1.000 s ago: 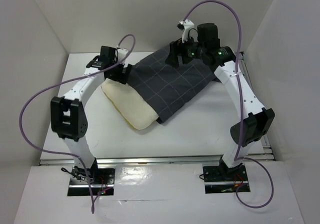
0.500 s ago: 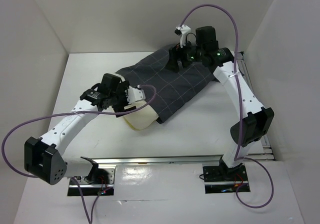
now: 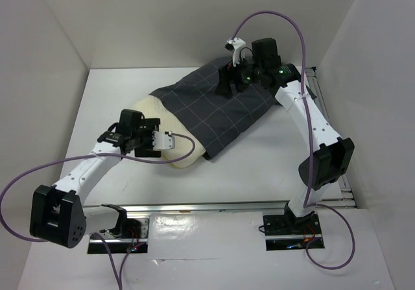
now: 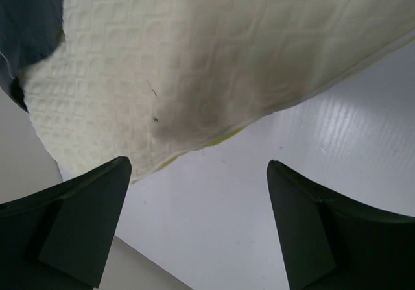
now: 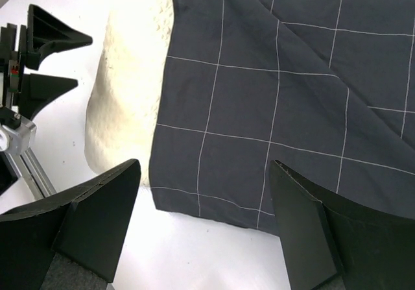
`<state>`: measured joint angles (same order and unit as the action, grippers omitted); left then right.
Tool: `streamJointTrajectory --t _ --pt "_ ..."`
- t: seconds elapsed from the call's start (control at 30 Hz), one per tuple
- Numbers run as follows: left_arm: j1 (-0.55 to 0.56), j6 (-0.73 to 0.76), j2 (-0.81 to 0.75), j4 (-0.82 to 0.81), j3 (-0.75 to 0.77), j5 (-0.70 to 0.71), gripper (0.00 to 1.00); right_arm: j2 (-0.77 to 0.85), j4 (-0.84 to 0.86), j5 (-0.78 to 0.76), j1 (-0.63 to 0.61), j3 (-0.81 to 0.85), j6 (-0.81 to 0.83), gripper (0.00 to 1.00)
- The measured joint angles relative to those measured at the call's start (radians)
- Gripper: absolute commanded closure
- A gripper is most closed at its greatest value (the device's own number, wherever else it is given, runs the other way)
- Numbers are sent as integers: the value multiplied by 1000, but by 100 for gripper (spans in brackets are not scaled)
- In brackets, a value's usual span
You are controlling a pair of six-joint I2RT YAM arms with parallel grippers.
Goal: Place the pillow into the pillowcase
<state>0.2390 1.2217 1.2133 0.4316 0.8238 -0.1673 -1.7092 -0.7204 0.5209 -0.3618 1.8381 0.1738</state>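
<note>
White walls close in the white table point(image 3: 253, 167) on three sides. A purple cable point(image 3: 185, 152) loops from the left arm's wrist across the near end of the pillow point(image 3: 187, 159), just beside the left gripper point(image 3: 166, 141). A second purple cable point(image 3: 279, 15) arches above the right arm.

The left gripper's jaws are spread wide and hold nothing. In its wrist view bare table shows between its fingers point(image 4: 84, 212), and the pillow's edge lies just ahead of their tips.

The right gripper point(image 3: 227, 84) hovers over the far part of the pillowcase point(image 3: 217, 108), its jaws equally wide apart and gripping nothing. The cloth lies directly beneath and ahead of it.

The pillow is cream, with a quilted, pebbled texture and a thin yellow seam along its edge. Most of it sits under or inside the pillowcase, with one end exposed. The pillowcase is dark charcoal with a thin pale grid and lies creased diagonally across the table.
</note>
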Motion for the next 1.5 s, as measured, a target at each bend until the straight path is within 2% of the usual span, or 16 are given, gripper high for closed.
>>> streamJointTrajectory --t 0.27,0.6,0.73,0.9,1.03,1.07,1.13,1.2,1.23,1.3,1.4,1.5 --pt "-5 114 53 -179 -61 -92 0 0 -3 0 0 -8 0 13" --pt "-17 249 113 -151 -61 -180 0 0 -7 -2 0 -17 4 13" --pt "-21 303 112 -183 -105 -208 0 0 -7 -5 0 -17 4 13" --pt "-21 375 115 -288 -187 -241 0 0 -7 -9 0 -17 4 13" --pt "-20 399 180 -381 -195 -253 0 0 -7 -9 0 -17 4 13" --pt "-18 397 203 -404 -195 -253 3 -1 -7 -9 0 -17 4 13" --pt "-4 393 250 -434 -177 -252 19 -2 -7 -9 0 -17 3 13" --pt "17 370 283 -448 -141 -246 39 -2 -7 -9 0 -17 4 15" --pt "32 352 295 -454 -121 -240 65 -2 -7 -10 0 -17 4 16" --pt "66 314 316 -459 -82 -221 100 -2 -6 -10 -3 -17 3 17" --pt "117 230 354 -452 -23 -188 100 -2 -6 -10 -5 -18 3 20" --pt "138 75 403 -377 84 -165 100 -2 -2 -12 -5 -39 3 20"
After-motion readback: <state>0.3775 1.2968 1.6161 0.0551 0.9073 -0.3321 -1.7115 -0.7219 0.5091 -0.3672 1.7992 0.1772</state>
